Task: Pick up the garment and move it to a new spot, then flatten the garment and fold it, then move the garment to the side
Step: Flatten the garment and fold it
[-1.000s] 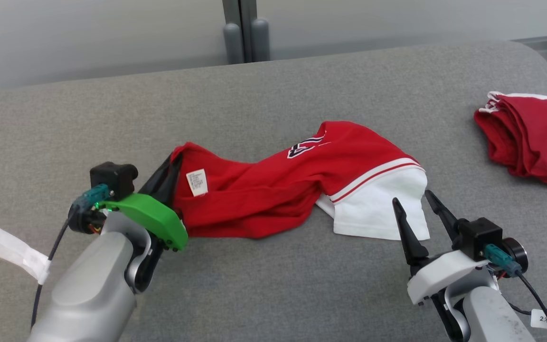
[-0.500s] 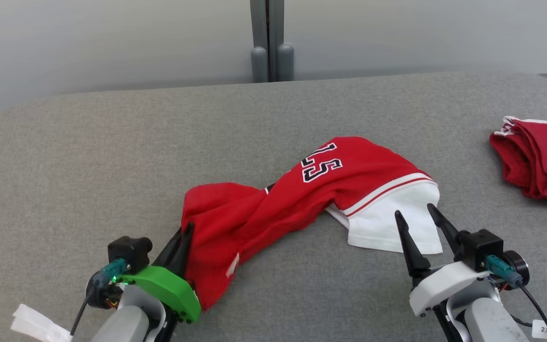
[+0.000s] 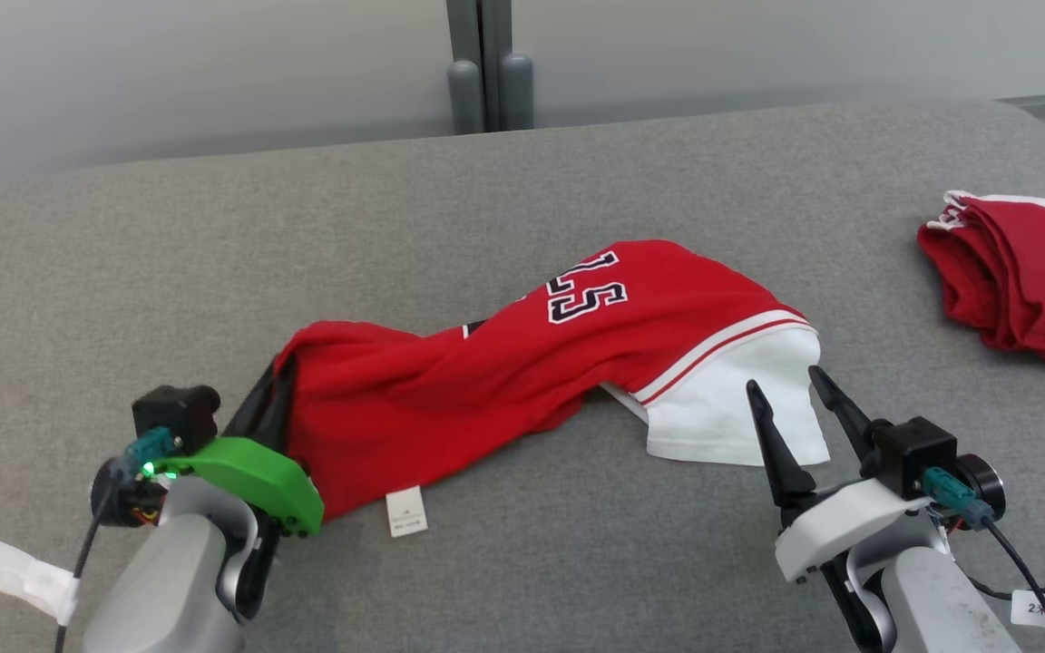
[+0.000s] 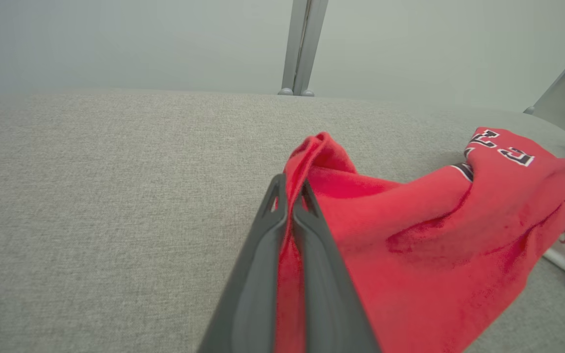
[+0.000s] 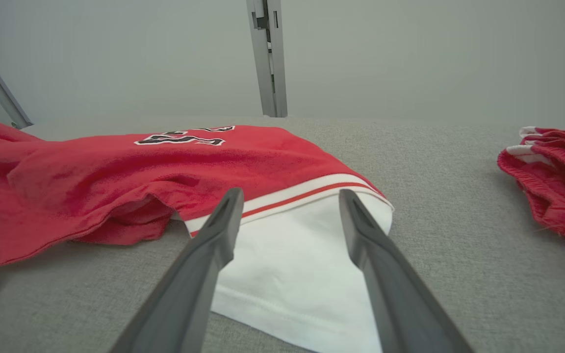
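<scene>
The garment is a red shirt with a black-and-white number and a white sleeve, lying stretched across the grey padded surface. My left gripper is shut on its raised left edge. In the left wrist view, red cloth is pinched between the closed fingers of the left gripper. My right gripper is open at the near edge of the white sleeve. In the right wrist view the right gripper straddles the sleeve with nothing between its fingers.
A second red garment lies bunched at the far right, also seen from the right wrist. A white care label lies on the surface by the shirt's near hem. Grey posts stand behind the surface.
The left gripper, still shut on the shirt, has turned its left end over: the care label that faced up now lies at the near hem. More of the number shows. The head view shifted.
</scene>
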Robot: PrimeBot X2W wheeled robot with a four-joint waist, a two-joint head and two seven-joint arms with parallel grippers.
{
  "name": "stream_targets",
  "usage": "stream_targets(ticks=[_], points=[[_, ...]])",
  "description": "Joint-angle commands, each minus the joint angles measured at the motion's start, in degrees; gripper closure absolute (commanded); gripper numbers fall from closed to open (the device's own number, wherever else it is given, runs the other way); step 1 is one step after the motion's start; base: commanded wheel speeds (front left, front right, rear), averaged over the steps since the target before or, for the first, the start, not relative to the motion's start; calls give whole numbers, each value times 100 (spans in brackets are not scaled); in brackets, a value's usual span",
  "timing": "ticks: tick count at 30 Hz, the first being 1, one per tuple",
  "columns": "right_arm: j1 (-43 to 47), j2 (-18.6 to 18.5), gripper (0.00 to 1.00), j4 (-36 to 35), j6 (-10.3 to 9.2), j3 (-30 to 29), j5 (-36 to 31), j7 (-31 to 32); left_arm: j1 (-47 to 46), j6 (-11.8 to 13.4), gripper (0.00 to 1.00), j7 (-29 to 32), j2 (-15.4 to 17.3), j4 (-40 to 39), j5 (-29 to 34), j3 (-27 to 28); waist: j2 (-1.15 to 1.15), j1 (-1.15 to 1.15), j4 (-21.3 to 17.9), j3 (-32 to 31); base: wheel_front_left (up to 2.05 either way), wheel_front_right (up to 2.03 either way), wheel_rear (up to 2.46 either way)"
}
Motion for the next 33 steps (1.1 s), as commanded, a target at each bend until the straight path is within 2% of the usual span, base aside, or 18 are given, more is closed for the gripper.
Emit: stream_targets(ticks=[1,7,8,9,13,19,29,33], points=[[-89,-22,0,-29,-9,13,-28,-1,-170,11,100,1,58,58,80,91,0,0,-128,138,0,0,0],[-200,-22,0,-77,-9,80,0,-1,-555,11,100,1,159,455,280,430,0,0,-347,357,0,0,0],[-220,-21,0,-77,-9,93,9,-1,-596,11,56,1,166,547,312,480,0,0,-375,380,0,0,0],[-233,-22,0,-81,-9,91,16,-1,-636,11,0,1,159,590,340,518,0,0,-396,396,0,0,0],[-244,-21,0,-102,-9,70,45,-1,-508,53,0,1,99,564,544,828,0,0,-428,403,0,0,0],[-143,-21,0,-120,-9,31,90,-1,145,238,0,2,-83,24,1079,1447,0,0,-404,247,0,0,0],[220,-20,0,-39,-9,-85,131,-1,1625,141,0,3,-649,-1166,1946,2420,0,0,-302,-186,0,0,0],[389,-22,0,20,-9,-86,158,-1,2172,95,0,2,-837,-1459,2220,2559,0,0,-281,-352,0,0,0]])
